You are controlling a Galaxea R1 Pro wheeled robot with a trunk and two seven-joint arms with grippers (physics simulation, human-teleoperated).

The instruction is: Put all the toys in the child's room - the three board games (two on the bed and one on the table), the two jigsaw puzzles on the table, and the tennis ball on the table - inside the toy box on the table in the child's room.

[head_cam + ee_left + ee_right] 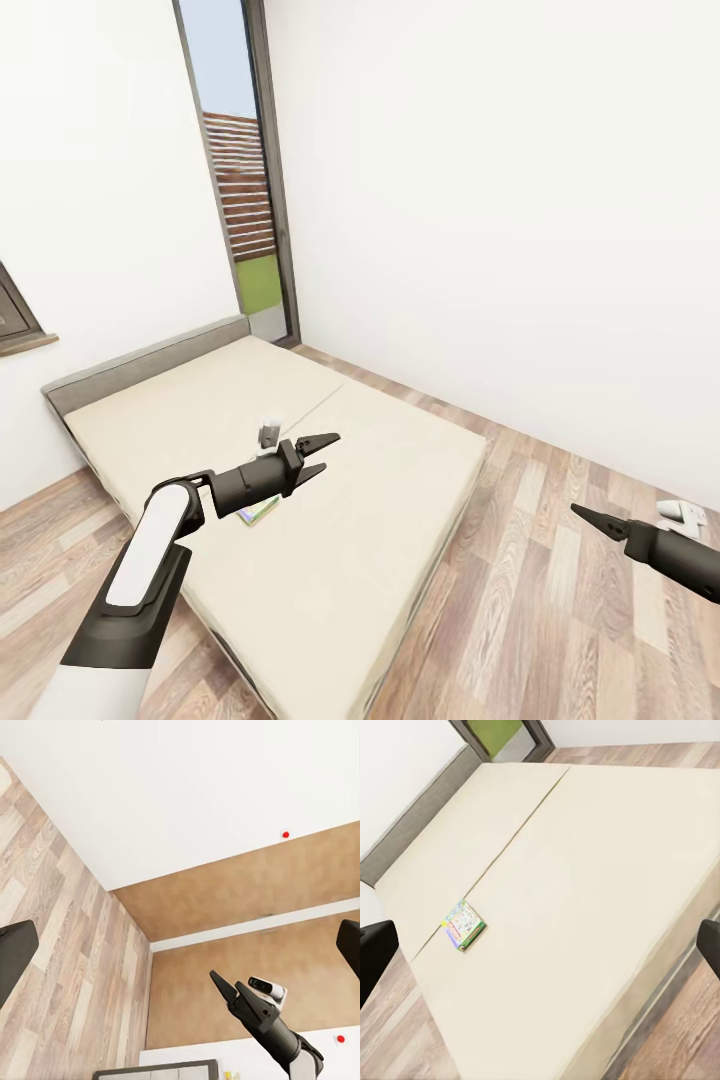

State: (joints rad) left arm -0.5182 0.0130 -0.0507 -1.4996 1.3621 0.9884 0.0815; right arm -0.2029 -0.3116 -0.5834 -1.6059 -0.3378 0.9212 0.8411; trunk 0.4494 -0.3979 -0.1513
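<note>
One board game [463,924], a flat white box with green and blue edges, lies on the cream bed [585,870]. In the head view this board game [258,513] peeks out from under my left arm. My left gripper [320,455] hovers open above the bed, just past the box. My right gripper [592,517] hangs over the wood floor to the right of the bed, and its fingers [375,952] stand wide apart, open and empty. The right gripper [223,988] also appears in the left wrist view. The table, toy box, puzzles and tennis ball are out of view.
The bed has a grey headboard [150,365] against the left wall. A tall glass door [245,200] stands in the far corner. Wood floor [560,600] runs along the bed's right side.
</note>
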